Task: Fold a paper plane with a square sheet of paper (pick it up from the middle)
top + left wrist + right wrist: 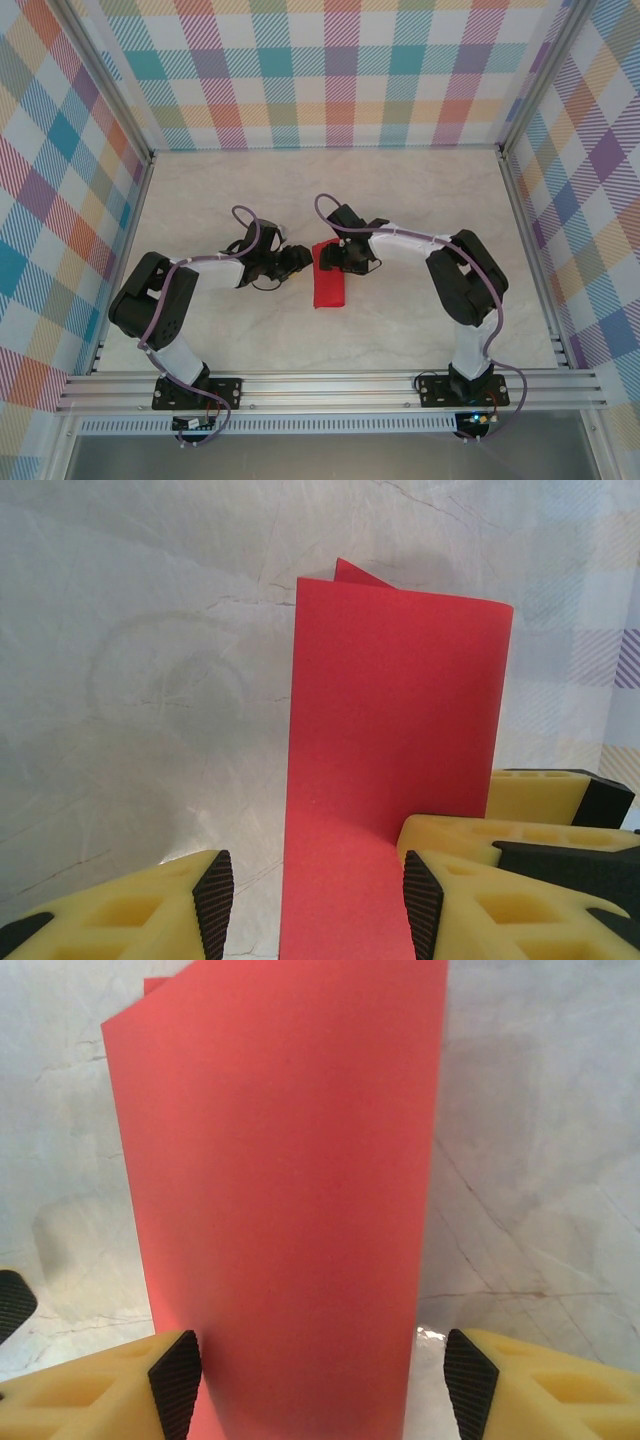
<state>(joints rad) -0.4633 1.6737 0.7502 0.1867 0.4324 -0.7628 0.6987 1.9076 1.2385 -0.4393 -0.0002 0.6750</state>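
Observation:
The red sheet of paper (327, 283) lies on the table between the two arms, folded into a narrow rectangle. A lower layer peeks out at its far end (352, 574). My left gripper (298, 262) is open and is at the left edge of the sheet (390, 730); the paper lies between its pads, close to the right one. My right gripper (332, 258) is also open over the top end of the sheet (280, 1180), whose left edge reaches the left pad (177, 1380). In the left wrist view, the right gripper's yellow fingers (530, 798) rest beside and on the paper's right edge.
The pale marbled tabletop (420, 200) surrounds the paper. Checked walls (330, 70) and metal frame rails (330, 385) close in the workspace. Both arm bases (195, 390) sit at the near edge.

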